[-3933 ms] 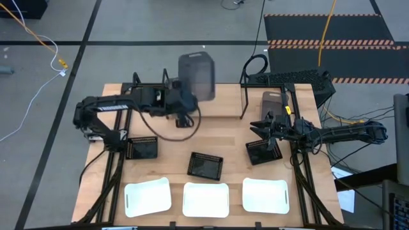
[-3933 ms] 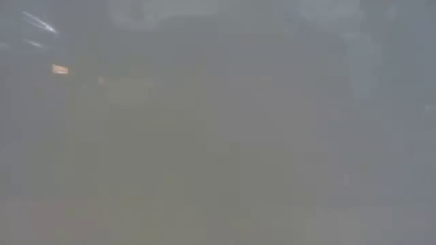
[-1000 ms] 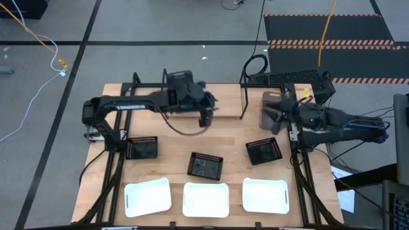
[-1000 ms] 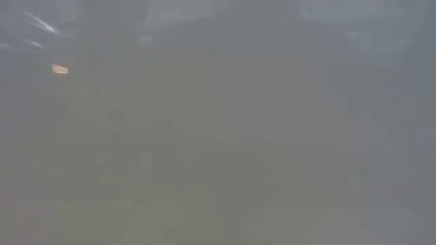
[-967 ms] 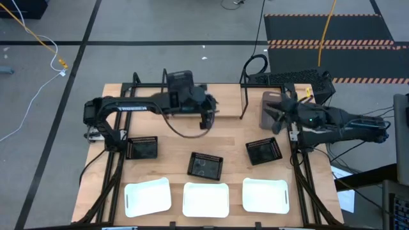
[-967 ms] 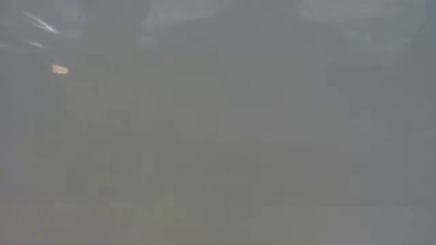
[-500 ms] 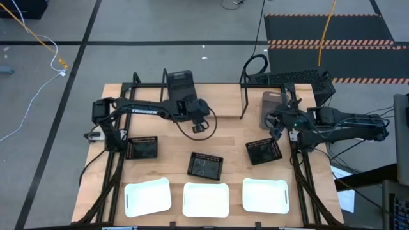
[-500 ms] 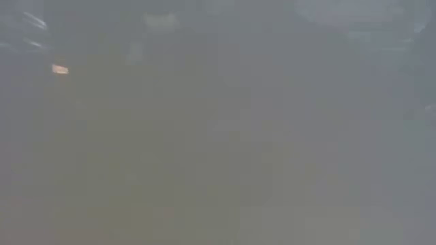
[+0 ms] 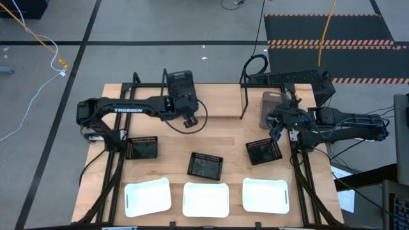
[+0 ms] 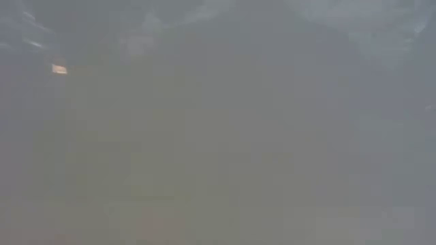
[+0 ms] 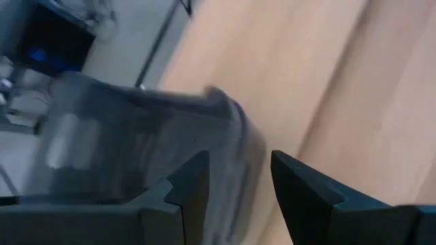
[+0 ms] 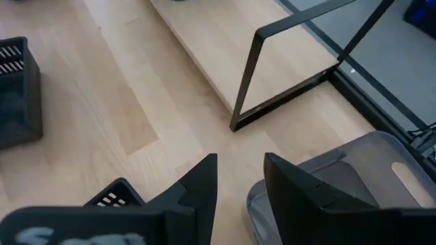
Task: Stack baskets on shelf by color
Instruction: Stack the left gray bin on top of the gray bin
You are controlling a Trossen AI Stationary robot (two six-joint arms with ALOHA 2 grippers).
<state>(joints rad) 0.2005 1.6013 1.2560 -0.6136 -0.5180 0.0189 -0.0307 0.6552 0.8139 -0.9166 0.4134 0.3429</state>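
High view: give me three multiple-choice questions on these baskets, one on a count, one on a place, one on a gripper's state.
1. How many white baskets are there?
A. two
B. three
C. five

2. Where do the black mesh baskets lie?
A. on the shelf
B. on the table, between the shelf and the white row
C. inside the white baskets

3. How is the right gripper?
A. open, holding nothing
B. shut on a mesh basket
C. shut on a white basket

Answers: B, three sit side by side along the table's front edge; B, all three rest on bare wood mid-table; A, bare table shows between its fingers.
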